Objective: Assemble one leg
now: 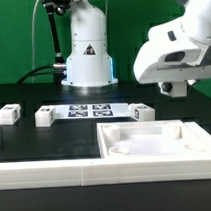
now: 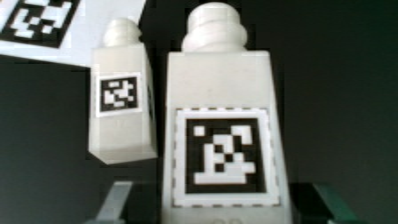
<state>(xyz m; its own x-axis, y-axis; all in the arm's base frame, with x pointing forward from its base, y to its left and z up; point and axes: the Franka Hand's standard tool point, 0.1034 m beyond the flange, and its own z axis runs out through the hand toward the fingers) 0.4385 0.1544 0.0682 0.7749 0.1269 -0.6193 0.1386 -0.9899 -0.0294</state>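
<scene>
In the wrist view a white leg (image 2: 221, 120) with a black-and-white tag and a round peg at its far end lies lengthwise between my fingers. My gripper (image 2: 228, 206) is closed on the leg: both fingers (image 2: 121, 200) press against its sides. A second leg (image 2: 119, 100) lies close beside it. In the exterior view my gripper (image 1: 176, 89) hangs low over the table's back right, and the leg's white end shows below the hand. Other legs lie at the exterior view's left (image 1: 8, 114), left of centre (image 1: 44, 117) and right of centre (image 1: 142, 113).
The large white panel (image 1: 155, 141) with recessed corners lies at the front right. The marker board (image 1: 89, 110) lies in the middle of the table. A low white wall (image 1: 47, 172) runs along the front. The robot base (image 1: 88, 49) stands behind.
</scene>
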